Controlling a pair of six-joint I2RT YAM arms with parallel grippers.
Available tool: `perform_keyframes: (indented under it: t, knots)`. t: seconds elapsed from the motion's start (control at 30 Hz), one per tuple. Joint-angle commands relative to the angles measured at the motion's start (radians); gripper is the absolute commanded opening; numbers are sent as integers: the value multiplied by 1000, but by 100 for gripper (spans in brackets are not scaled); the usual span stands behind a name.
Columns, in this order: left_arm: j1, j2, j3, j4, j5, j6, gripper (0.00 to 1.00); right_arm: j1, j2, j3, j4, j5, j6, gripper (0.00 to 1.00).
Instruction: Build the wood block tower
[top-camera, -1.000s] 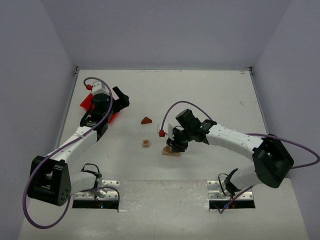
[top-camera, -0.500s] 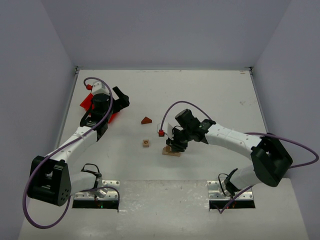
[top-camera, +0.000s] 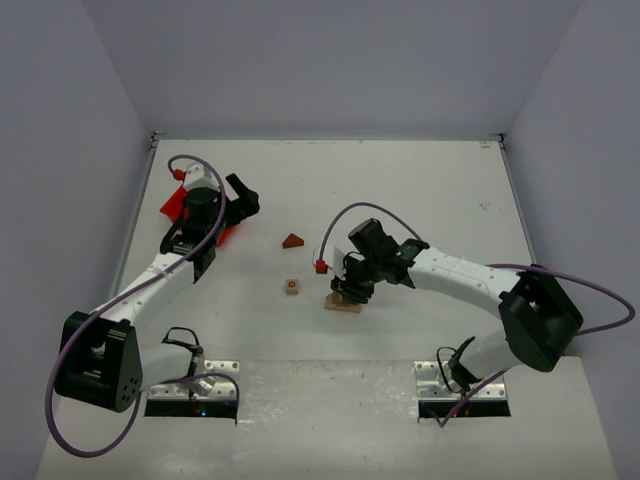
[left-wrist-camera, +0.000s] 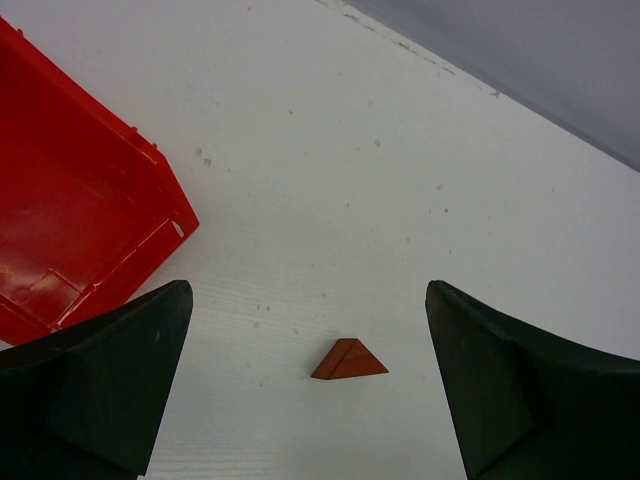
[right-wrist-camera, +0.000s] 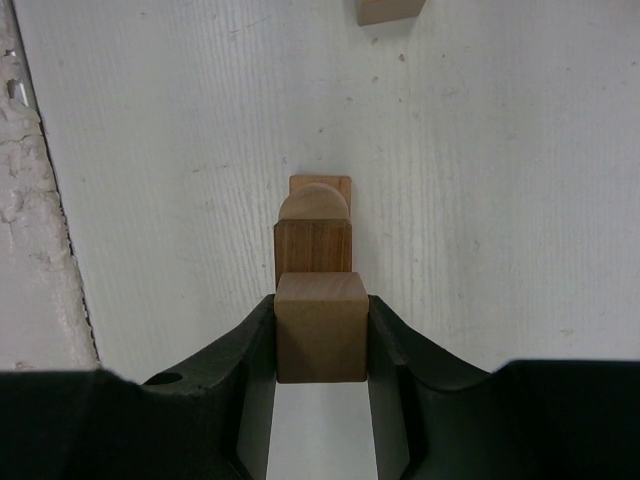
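**Right wrist view: cube between the fingers**

The right gripper has its two dark fingers pressed against opposite sides of a light wooden cube. In line beyond the cube lie a darker block, a round-topped piece and a flat plank. Another pale block is cut off by the upper edge. The plank and that other block rest on the white table.

A bright red plastic bin sits near the left edge of the white table, toward the far side — from above only part of it shows. The left wrist view shows its smooth inner floor and low rim, one corner pointing right. The tabletop is finely speckled, with a rough, chipped strip along one side. Pale lavender-grey walls enclose it on three sides.
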Motion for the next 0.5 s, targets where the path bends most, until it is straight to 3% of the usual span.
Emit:
perform_keyframes:
  t: [0.0, 0.47]
  knots:
    - [14, -13, -6, 44, 18, 15, 100, 9, 6, 36, 37, -9, -3, 38]
    - [14, -12, -8, 44, 26, 20, 100, 18, -3, 22, 54, 20, -12, 49]
